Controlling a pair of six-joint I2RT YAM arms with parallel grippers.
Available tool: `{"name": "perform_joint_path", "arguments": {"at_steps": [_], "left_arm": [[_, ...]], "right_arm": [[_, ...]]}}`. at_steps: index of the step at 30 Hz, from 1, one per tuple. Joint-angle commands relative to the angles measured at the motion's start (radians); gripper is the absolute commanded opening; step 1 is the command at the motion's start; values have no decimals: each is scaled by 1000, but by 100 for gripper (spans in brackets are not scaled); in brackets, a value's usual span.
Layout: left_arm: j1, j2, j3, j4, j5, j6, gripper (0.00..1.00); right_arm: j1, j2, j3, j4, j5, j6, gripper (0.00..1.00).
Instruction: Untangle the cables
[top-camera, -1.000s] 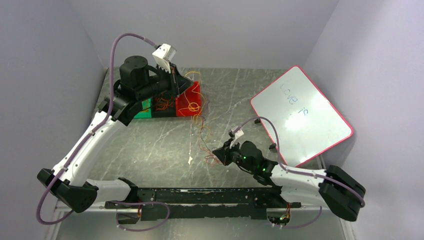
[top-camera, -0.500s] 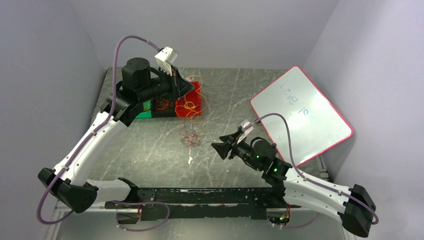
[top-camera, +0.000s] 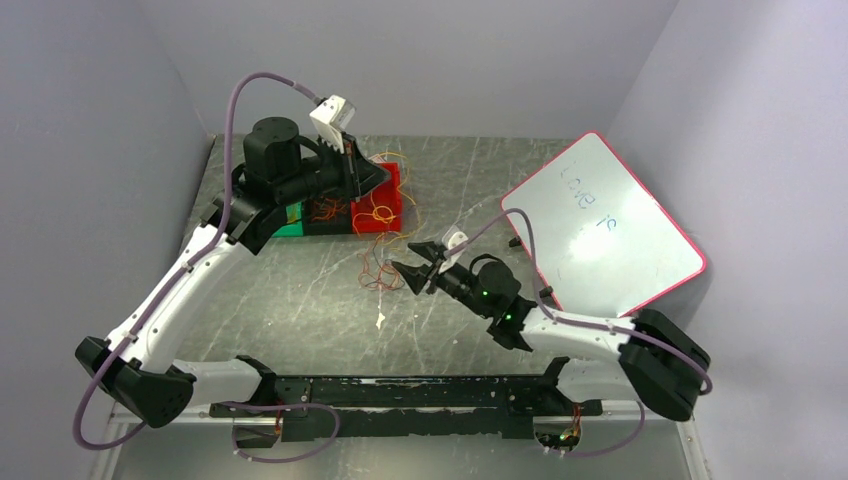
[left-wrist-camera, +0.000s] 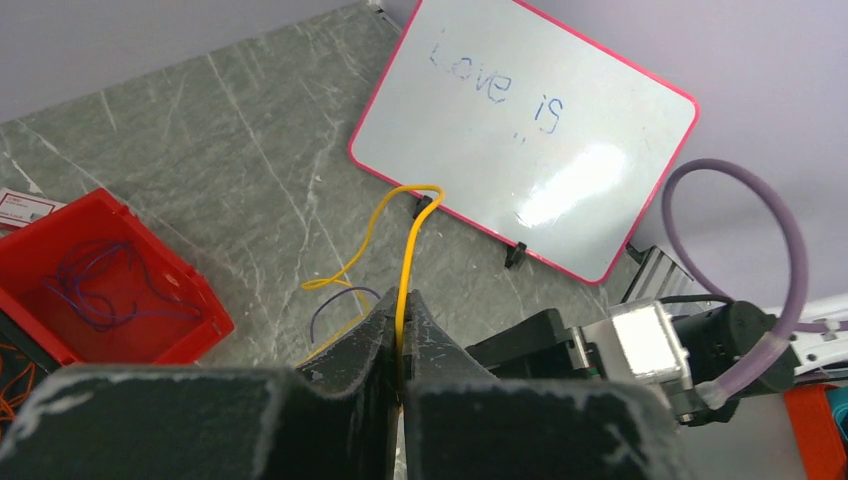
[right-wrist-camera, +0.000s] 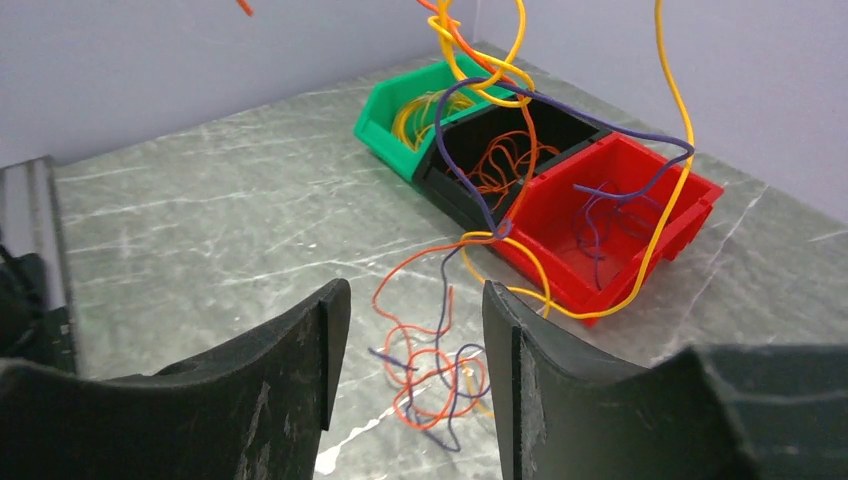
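Cables: mixed bunch of yellow, orange and dark purple, partly hung in air, partly heaped on counter just in front of red bin. Upper end raised by left claw, shut tight on a single yellow cable. Rest of bunch trailing down from that strand, so knot apparently strung out vertically for access. Lower loops, mostly orange w/ some purple, lying on counter near right claw.

Right claw roughly half open, nothing between jaws, pointed at hanging strands from near side. Judged lined up for a pinch on hanging strands.

Three bins side by side at far left of counter: green bin w/ yellow cables inside, black bin w/ orange, red bin w/ purple. Sorting by colour presumed, hence lift positioned over bins. Whiteboard well apart to right, not involved.

Step in hand, as judged: separate yellow strand from rest.

Risk: purple loop draped across yellow cable in right wrist view, likely to drag whole bunch along if pulled w/o a counter-hold.
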Motion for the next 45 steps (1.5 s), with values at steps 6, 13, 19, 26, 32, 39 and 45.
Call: {"name": "perform_joint_path", "arguments": {"at_steps": [6, 13, 19, 26, 32, 39, 45], "left_arm": [[8, -27, 10, 32, 38, -20, 7], [7, -30, 26, 19, 36, -16, 7], [7, -41, 31, 12, 37, -16, 7], [7, -55, 38, -1, 28, -13, 7], [6, -58, 41, -3, 3, -5, 7], [22, -43, 72, -21, -74, 24, 7], [51, 8, 168, -52, -77, 53, 7]], "right_arm": [[5, 226, 73, 338, 117, -90, 55], [3, 378, 171, 406, 124, -76, 55], [-3, 473, 255, 409, 121, -60, 51], [-6, 481, 283, 369, 107, -32, 12], [-6, 395, 229, 286, 62, 19, 0], [-2, 195, 97, 70, 0, 170, 0], [3, -30, -74, -172, 108, 292, 0]]}}
